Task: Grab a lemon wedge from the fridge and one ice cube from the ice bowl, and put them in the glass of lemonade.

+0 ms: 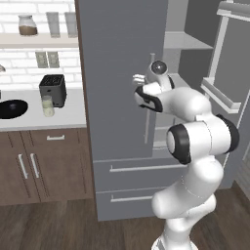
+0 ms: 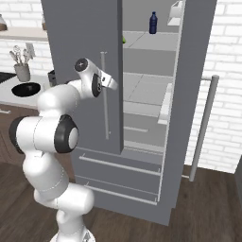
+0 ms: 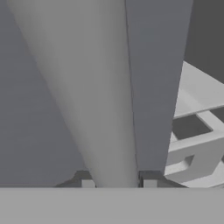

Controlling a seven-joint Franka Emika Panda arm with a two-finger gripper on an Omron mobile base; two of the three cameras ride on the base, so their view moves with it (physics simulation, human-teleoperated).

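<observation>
Inside the fridge (image 1: 117,73): the wedge (image 2: 124,40) sits on an upper shelf at the shelf's left edge, just past the edge of the closed left door. It is a tiny yellow-green speck from where I stand.
Doors: the right door (image 2: 194,118) stands swung wide; the left one is shut.
End effector (image 3: 119,183): clamped around the left door's handle (image 3: 94,109). The bar fills the gap between the two fingertips, so it looks like a grip on the handle, holding nothing else.
Step in hand: getting the fridge open, I'd say. The wedge has not been reached yet.
Next move: probably a pull that swings the left door on its hinge. Then let go and reach up to the shelf. The wedge is small and calls for a neat pinch.
Fridge contents: a blue bottle (image 2: 153,22) on the top shelf, above and to the right of the wedge. The lower shelves look bare.
Desk (image 1: 68,117): left of the fridge.
Glass (image 1: 48,106): holds pale liquid, just in front of the toaster (image 1: 52,89).
Bowl (image 1: 10,108): black, left of the glass; I cannot make out any ice in it.
Cup (image 2: 21,71): holds utensils, behind the bowl.
</observation>
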